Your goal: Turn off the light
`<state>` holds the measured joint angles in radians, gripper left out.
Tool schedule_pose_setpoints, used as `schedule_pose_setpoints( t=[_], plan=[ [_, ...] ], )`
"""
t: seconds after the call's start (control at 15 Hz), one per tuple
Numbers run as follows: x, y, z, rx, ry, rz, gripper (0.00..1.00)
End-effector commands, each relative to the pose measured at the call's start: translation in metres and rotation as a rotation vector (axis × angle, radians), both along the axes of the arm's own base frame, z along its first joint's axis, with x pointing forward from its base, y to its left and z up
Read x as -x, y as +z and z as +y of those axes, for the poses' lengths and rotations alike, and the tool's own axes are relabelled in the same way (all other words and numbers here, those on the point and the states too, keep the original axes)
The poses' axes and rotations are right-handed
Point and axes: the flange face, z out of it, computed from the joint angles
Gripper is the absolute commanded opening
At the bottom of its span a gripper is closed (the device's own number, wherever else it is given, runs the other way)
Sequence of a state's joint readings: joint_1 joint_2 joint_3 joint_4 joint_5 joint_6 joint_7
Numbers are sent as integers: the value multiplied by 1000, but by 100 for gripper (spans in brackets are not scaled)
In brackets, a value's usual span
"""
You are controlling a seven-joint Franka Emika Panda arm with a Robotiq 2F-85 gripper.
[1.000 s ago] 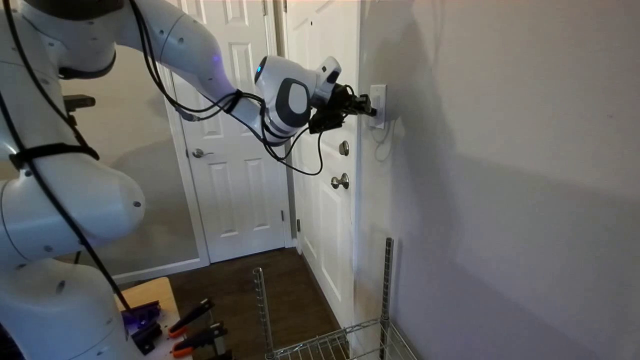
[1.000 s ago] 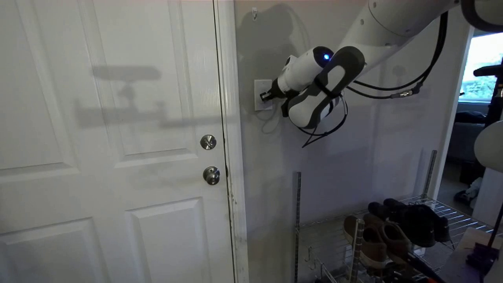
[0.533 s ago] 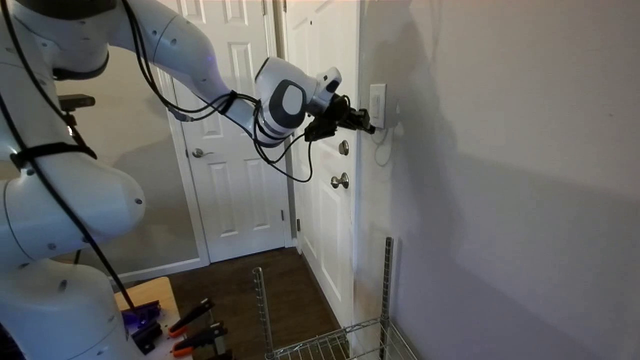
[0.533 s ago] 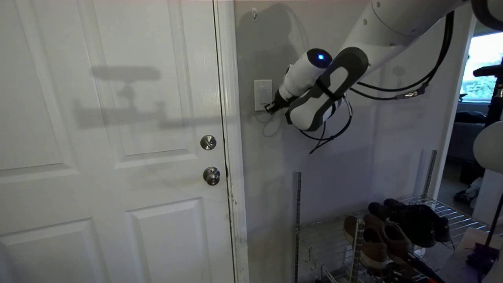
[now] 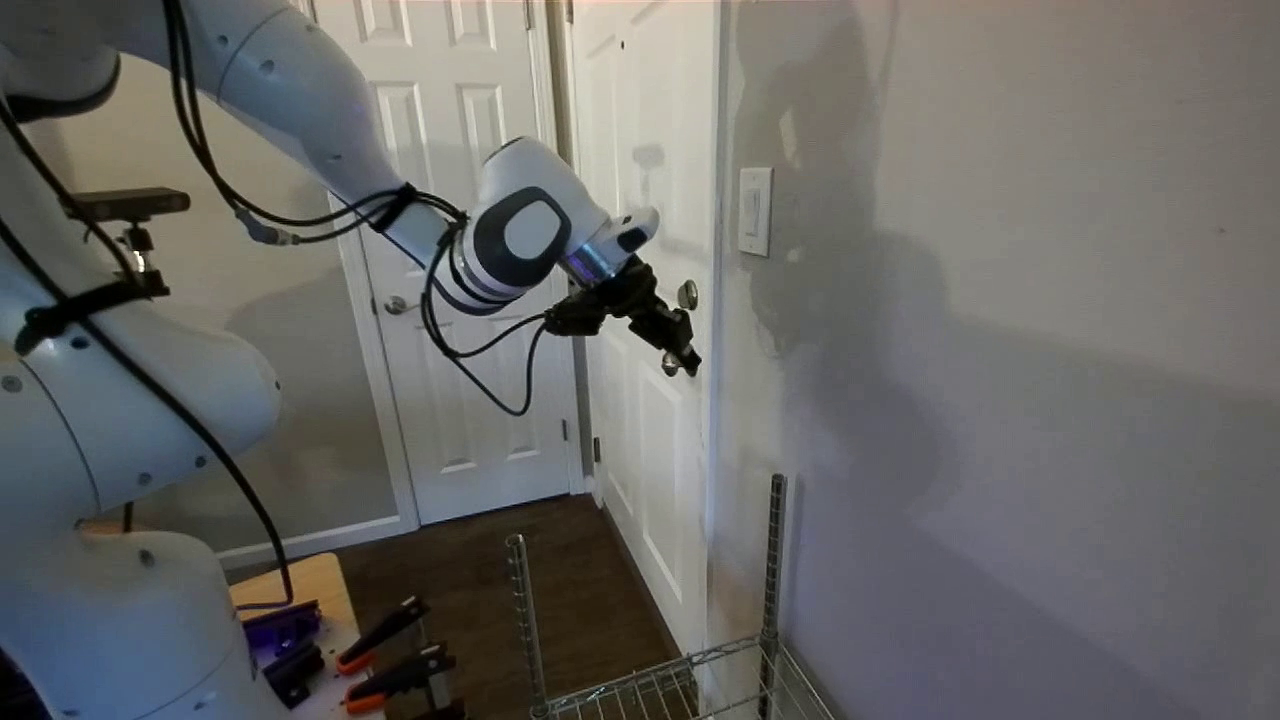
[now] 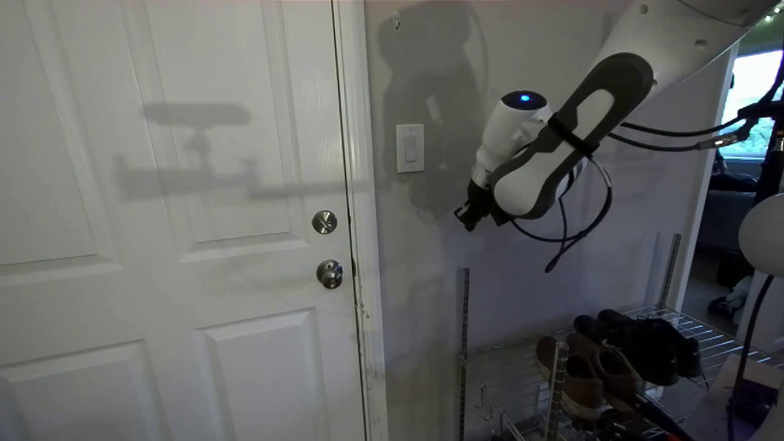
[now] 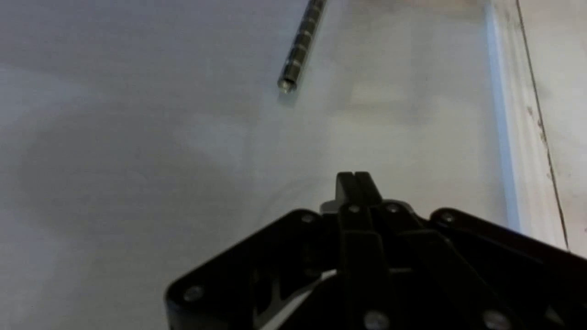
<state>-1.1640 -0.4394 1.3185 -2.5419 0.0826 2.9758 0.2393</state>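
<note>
The light switch is a small white upright wall plate, in full view in both exterior views. It is out of the wrist view. No lamp is in view. My gripper is black and points down toward the wall, below the switch and apart from it. In an exterior view it also shows lower than the plate and to its right. In the wrist view its two fingertips are pressed together with nothing between them.
A white door with a round metal knob and a deadbolt stands beside the switch. A wire shelf with upright metal posts stands below along the wall, holding several shoes. One post top shows in the wrist view.
My gripper has moved from in front of the switch plate down and back away from the wall, and tilts more downward. The plate, partly covered before, is now uncovered.
</note>
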Motion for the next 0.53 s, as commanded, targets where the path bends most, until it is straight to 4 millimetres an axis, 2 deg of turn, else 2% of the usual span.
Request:
schedule_pose_setpoints(
  t=[0.0,0.07,0.33,0.47],
  plan=[
    [6,-4,-5,-19,-12,33,28],
    [8,-5,-7,-30,-17,42,4],
    [6,-4,-3,-25,-10,38,28],
    [6,-4,-3,-24,-9,38,28]
  ],
)
